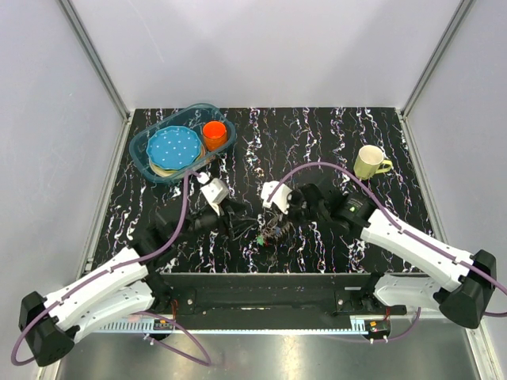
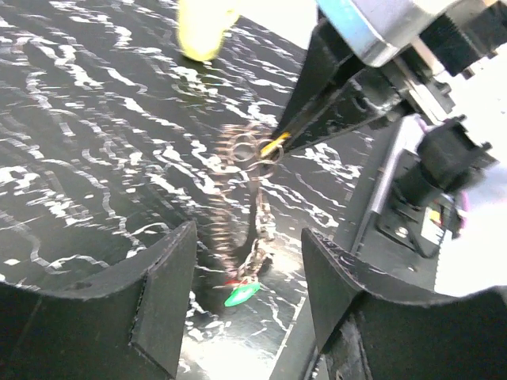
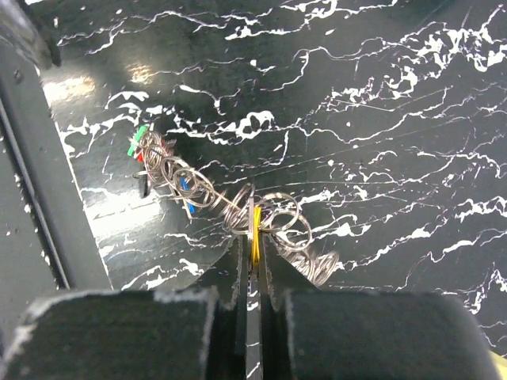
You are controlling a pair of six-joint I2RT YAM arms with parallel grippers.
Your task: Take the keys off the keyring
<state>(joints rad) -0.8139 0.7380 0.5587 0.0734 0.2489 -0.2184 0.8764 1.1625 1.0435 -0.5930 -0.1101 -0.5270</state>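
Note:
The keyring bunch (image 1: 270,233) is a string of linked thin metal rings (image 3: 198,186) carrying small green (image 3: 139,134), blue (image 3: 184,185) and yellow pieces; I cannot make out flat keys. My right gripper (image 3: 254,236) is shut on the yellow piece (image 3: 254,220) in the middle of the string, and it also shows in the top view (image 1: 279,220). In the left wrist view the rings (image 2: 247,150) trail from that pinch down to the green piece (image 2: 242,294). My left gripper (image 2: 249,241) is open and empty, its fingers (image 2: 162,289) still short of the string's lower end.
A clear blue tub (image 1: 143,150) at the back left holds a blue dotted plate (image 1: 173,147) and an orange cup (image 1: 214,133). A pale yellow mug (image 1: 370,161) stands at the back right, blurred in the left wrist view (image 2: 203,28). The table's front rail (image 1: 261,286) lies close below the grippers.

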